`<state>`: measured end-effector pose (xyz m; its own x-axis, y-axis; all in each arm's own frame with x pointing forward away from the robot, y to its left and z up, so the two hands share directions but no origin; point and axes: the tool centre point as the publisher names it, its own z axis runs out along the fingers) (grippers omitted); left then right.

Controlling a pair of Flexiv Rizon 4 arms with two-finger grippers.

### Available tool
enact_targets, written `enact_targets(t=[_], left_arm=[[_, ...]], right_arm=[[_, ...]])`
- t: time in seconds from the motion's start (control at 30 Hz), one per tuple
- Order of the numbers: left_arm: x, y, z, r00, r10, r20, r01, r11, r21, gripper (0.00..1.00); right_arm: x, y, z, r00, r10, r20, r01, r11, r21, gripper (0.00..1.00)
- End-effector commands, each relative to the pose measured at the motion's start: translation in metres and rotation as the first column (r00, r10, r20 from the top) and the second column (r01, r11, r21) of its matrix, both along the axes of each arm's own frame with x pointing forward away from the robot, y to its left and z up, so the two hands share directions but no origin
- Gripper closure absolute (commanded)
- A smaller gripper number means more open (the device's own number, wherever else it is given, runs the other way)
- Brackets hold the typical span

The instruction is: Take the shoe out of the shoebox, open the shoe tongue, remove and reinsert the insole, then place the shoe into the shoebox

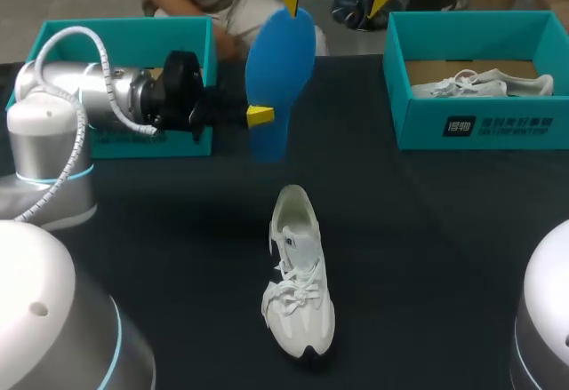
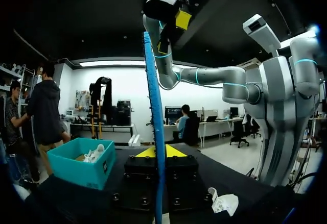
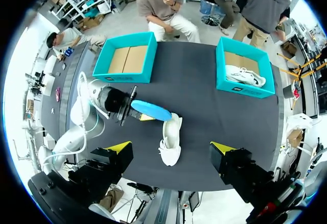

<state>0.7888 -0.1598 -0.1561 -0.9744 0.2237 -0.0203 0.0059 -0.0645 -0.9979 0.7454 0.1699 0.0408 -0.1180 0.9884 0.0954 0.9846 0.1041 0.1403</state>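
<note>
- The blue insole (image 1: 280,79) is held aloft, seemingly pinched edge-on between the left gripper (image 2: 157,151) fingers.
- The right gripper (image 3: 170,147) is spread wide, with nothing held.
- The white shoe (image 1: 298,274) is laid on the table (image 1: 427,230).

room all round shoe (image 1: 300,274), insole (image 1: 280,79) hanging beyond it, shoeboxes (image 1: 191,141) (image 1: 533,128) at far corners

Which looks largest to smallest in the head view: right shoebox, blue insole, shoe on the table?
1. right shoebox
2. blue insole and shoe on the table look alike; the insole is held up off the table, so unranked.
</note>
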Motion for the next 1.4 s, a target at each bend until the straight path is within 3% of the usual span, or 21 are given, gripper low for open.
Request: enact_targets(t=[0.03,0.17,1.0,1.03,1.4], left_arm=[[0.002,-0.001,-0.01,0.982,-0.006,0.189,0.008,1.0,-0.013,1.0],[-0.002,-0.005,-0.018,0.985,0.014,0.172,-0.021,0.999,0.039,1.0],[-0.002,-0.005,-0.018,0.985,0.014,0.172,-0.021,0.999,0.039,1.0],[0.001,-0.006,-0.015,0.965,0.03,0.261,-0.035,0.999,0.017,1.0],[0.002,0.014,-0.009,0.776,0.027,0.631,0.047,0.994,-0.101,1.0]], right_arm=[[0.0,0.0,0.0,1.0,-0.001,-0.001,0.001,1.0,0.001,0.0],[0.0,0.0,0.0,1.0,-0.001,-0.001,0.001,1.0,0.001,0.0],[0.0,0.0,0.0,1.0,-0.001,-0.001,0.001,1.0,0.001,0.0],[0.0,0.0,0.0,1.0,-0.001,-0.001,0.001,1.0,0.001,0.0],[0.0,0.0,0.0,1.0,-0.001,-0.001,0.001,1.0,0.001,0.0]])
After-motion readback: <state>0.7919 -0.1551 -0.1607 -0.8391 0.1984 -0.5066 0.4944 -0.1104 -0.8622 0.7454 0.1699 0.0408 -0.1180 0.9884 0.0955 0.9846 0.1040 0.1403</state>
